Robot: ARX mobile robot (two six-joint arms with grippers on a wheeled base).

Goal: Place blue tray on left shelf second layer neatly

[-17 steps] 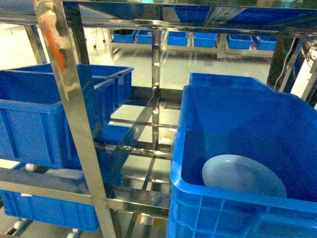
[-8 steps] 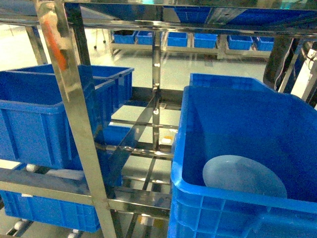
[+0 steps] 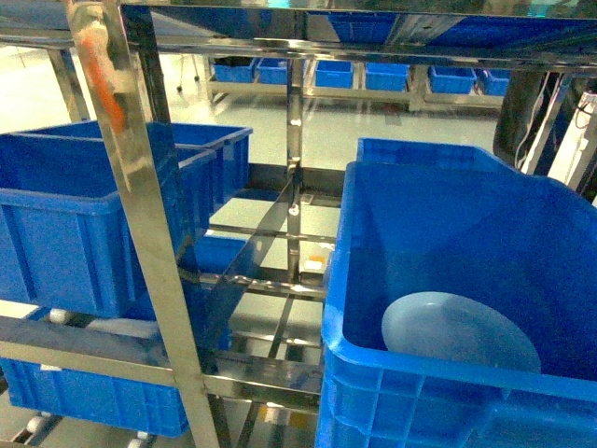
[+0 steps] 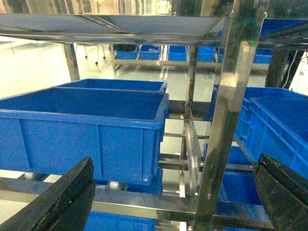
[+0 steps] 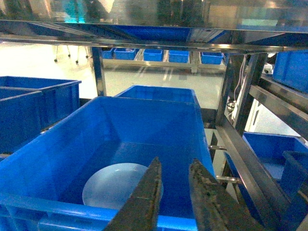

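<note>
Steel rack [image 3: 140, 243]; right tool [image 5: 175, 185] nearly closed, empty

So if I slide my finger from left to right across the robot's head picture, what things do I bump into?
Deep-blue plastic crate on the left shelf → shiny steel rack post with an orange smear → thin steel middle post → big deep-blue plastic crate → round pale-blue tray inside it.

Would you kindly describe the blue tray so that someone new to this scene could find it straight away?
Start at the steel rack and go to the large deep-blue crate on its right side. The blue tray lies on that crate's floor, near the front wall. It is the only round, pale, glossy thing there; everything around it is dark-blue and boxy.
</note>
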